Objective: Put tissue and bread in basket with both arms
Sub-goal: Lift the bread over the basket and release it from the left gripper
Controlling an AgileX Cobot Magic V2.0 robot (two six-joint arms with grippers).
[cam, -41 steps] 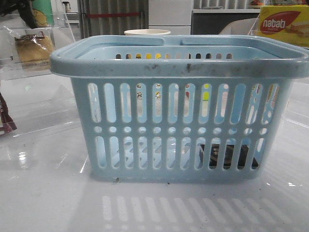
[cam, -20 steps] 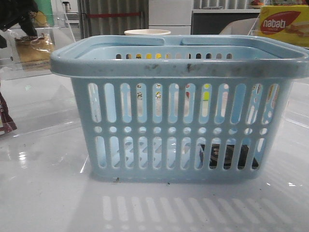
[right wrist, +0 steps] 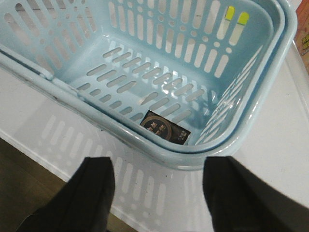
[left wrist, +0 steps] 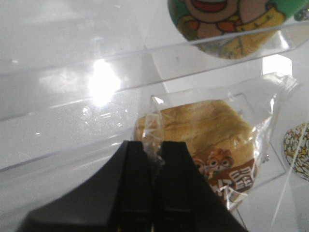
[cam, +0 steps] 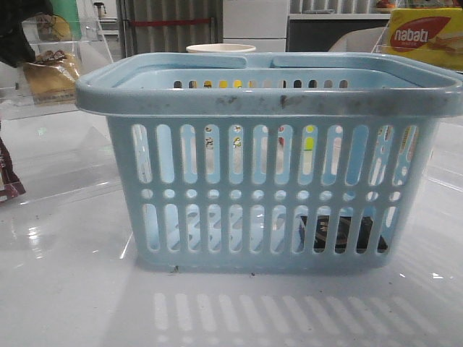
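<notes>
Halfway there, I'd say: the small dark flat tissue pack point(right wrist: 165, 129) lies on the floor of the big light blue slotted plastic basket point(cam: 268, 97), in a corner. The tan bread in its clear plastic bag point(left wrist: 203, 137) is outside, behind a clear panel, well apart from the basket. Left gripper point(left wrist: 153, 159) is pinched together on the bag's edge, which its wrist camera shows. Right gripper point(right wrist: 158, 186) hangs wide apart, empty, near the basket's rim above the white table point(cam: 65, 289).
</notes>
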